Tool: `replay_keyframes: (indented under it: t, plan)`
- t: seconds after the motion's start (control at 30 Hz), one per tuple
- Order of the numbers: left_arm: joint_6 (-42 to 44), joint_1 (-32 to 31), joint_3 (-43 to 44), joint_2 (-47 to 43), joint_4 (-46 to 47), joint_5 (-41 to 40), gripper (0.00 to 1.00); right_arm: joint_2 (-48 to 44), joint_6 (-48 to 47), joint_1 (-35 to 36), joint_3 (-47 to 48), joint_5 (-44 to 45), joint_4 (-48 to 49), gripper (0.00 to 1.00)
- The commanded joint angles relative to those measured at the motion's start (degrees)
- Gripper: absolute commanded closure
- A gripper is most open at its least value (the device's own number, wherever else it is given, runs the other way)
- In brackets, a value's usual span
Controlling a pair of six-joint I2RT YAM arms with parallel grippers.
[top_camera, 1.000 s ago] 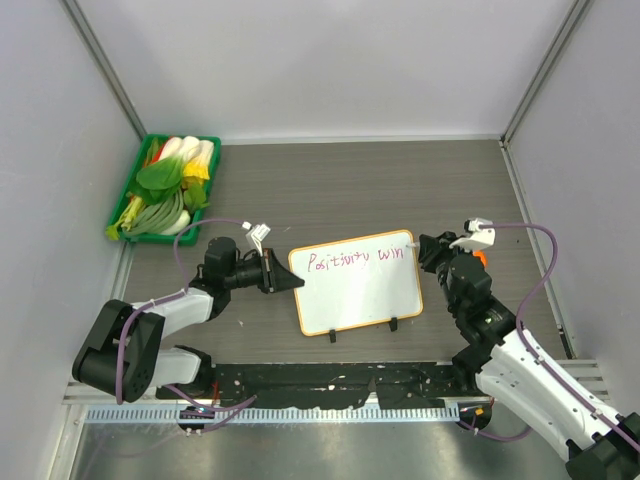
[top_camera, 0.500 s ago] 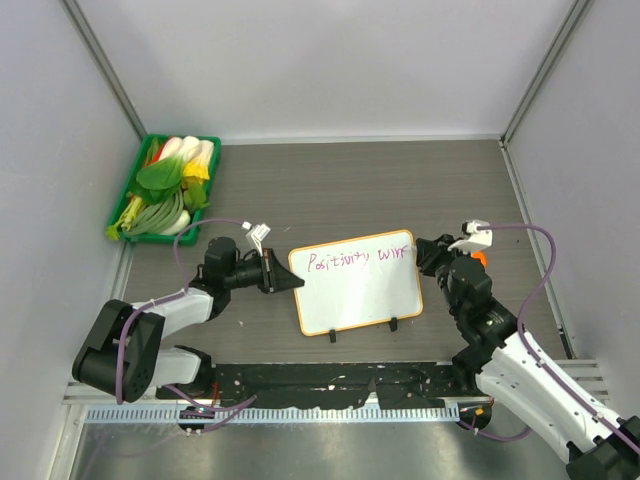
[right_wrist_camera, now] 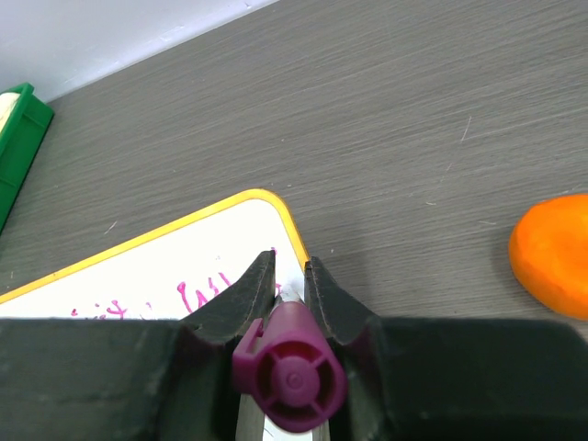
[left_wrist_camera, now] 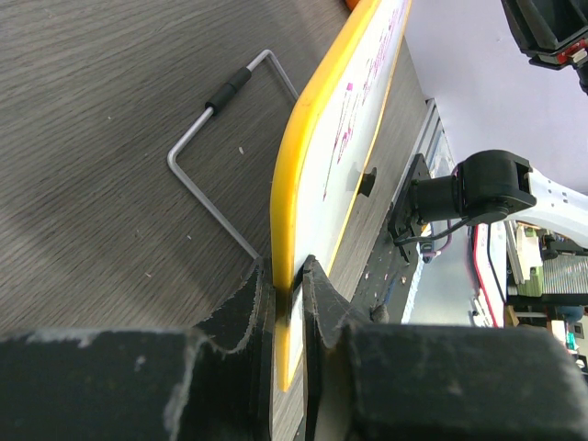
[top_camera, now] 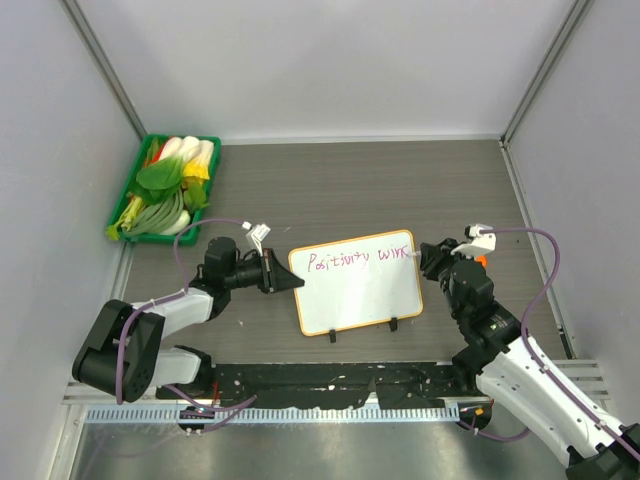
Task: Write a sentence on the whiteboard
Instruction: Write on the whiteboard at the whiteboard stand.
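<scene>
Wire stand [left_wrist_camera: 230, 88] behind whiteboard [left_wrist_camera: 338, 145] shows only from left wrist.

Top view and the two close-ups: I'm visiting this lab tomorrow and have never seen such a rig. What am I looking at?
You see two robot arms bolted at the near edge of a table. The wide picture comes from a fixed camera above and behind them. Each close-up comes from a camera on one wrist, so that arm's own black fingers fill the bottom of the picture. The left gripper pinches the left edge of a small orange-framed whiteboard, apparently steadying it. The right gripper is closed on a purple marker, which points at the board's upper right corner, where the writing ends; it begins "Positivity". Also on the table are a green tray of vegetables at the far left and a small orange object beside the right gripper.
</scene>
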Motion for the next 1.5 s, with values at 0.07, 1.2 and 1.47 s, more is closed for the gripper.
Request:
replay_keyframes:
  t: [0.07,1.2,1.47]
  plan:
    - [4.05,-0.01,0.05,0.97,-3.92,-5.54,1.0,-0.49,-0.23,-0.05,0.24,0.51,-2.41,0.99]
    - [4.14,-0.01,-0.13,0.71,-3.83,-5.63,1.0,-10.25,1.35,-0.13,2.87,-5.38,-0.04,0.99]
    - [4.13,-0.09,-0.13,0.71,-3.74,-5.54,1.0,-8.84,1.88,-0.13,2.0,-6.79,1.89,0.99]
